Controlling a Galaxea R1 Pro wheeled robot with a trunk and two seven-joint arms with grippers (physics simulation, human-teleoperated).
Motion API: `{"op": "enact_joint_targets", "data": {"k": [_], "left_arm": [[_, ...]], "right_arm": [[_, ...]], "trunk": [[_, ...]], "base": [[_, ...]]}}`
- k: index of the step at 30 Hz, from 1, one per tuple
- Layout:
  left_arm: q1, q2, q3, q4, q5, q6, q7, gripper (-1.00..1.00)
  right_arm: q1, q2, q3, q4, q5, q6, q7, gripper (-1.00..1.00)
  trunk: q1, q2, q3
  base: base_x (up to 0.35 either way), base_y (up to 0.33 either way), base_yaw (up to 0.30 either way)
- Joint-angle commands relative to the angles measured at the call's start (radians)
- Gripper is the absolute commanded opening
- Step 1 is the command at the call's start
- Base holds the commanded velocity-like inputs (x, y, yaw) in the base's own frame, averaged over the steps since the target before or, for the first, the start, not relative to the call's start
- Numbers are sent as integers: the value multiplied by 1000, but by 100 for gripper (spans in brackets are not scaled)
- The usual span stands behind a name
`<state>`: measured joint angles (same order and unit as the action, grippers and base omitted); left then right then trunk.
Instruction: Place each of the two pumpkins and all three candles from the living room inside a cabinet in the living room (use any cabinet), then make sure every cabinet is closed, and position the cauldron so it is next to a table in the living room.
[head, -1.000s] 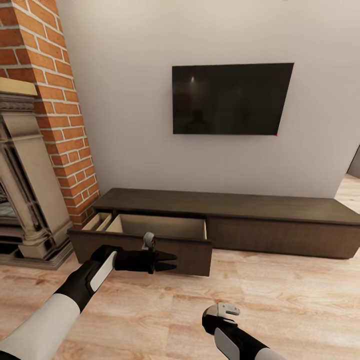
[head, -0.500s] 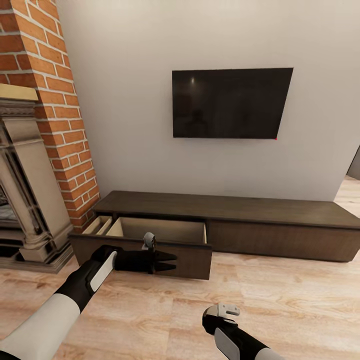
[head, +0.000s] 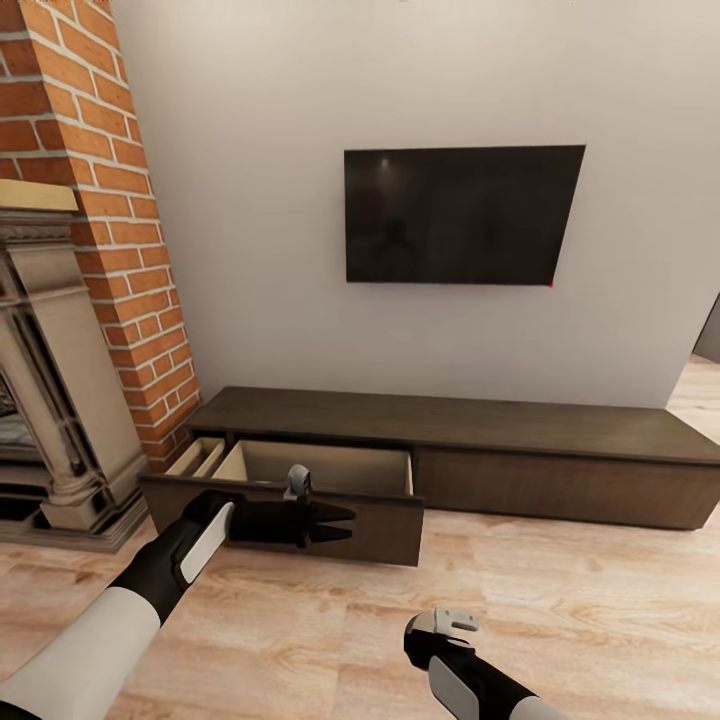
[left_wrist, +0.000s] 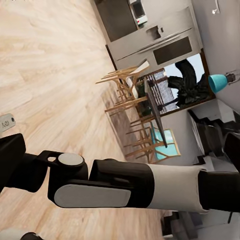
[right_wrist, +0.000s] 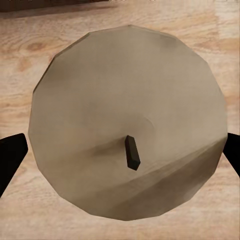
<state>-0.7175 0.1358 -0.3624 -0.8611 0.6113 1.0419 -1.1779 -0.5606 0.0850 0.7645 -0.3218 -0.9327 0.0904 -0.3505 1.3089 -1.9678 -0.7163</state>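
One candle (right_wrist: 127, 122) sat pinched between your right claw's fingers (right_wrist: 10, 160) — over the wood floor | your left claw (head: 340, 522) open, by the cabinet's (head: 450, 425) open drawer (head: 300, 480).

The cabinet (head: 450, 455) stands on the floor (head: 560, 610) against the wall, below the TV (head: 462, 215). Its left drawer (head: 300, 490) is pulled out toward me. The fireplace (head: 55, 380) stands left of the cabinet. My left gripper (head: 340, 522) hangs before the drawer front. A candle (right_wrist: 127, 122) sits between my right gripper's (right_wrist: 120, 160) fingers, above the floor.
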Motion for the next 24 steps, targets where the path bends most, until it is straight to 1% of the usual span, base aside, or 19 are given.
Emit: {"op": "enact_joint_targets", "data": {"k": [1, 7, 10, 15, 24], "left_arm": [[-1, 1, -3, 0, 2, 5, 0, 100], [-2, 3, -1, 0, 2, 5, 10, 100], [-3, 16, 0, 0, 2, 5, 18, 100], [-3, 23, 0, 1, 2, 5, 26, 100], [-2, 26, 1, -2, 5, 5, 29, 100]], "right_arm": [[-1, -1, 7, -2, -5, 5, -7, -100], [-1, 1, 7, -2, -5, 5, -6, -100], [-1, 1, 7, -2, -5, 5, -6, -100], [-1, 4, 7, -2, -4, 5, -5, -100], [-1, 7, 8, -2, -3, 5, -5, -100]], "trunk": [[-4, 7, 2], [-27, 49, 21], [-39, 70, 30], [-58, 105, 46], [-58, 105, 46]], "base": [[0, 0, 0], [0, 0, 0], [0, 0, 0], [0, 0, 0], [0, 0, -20]]}}
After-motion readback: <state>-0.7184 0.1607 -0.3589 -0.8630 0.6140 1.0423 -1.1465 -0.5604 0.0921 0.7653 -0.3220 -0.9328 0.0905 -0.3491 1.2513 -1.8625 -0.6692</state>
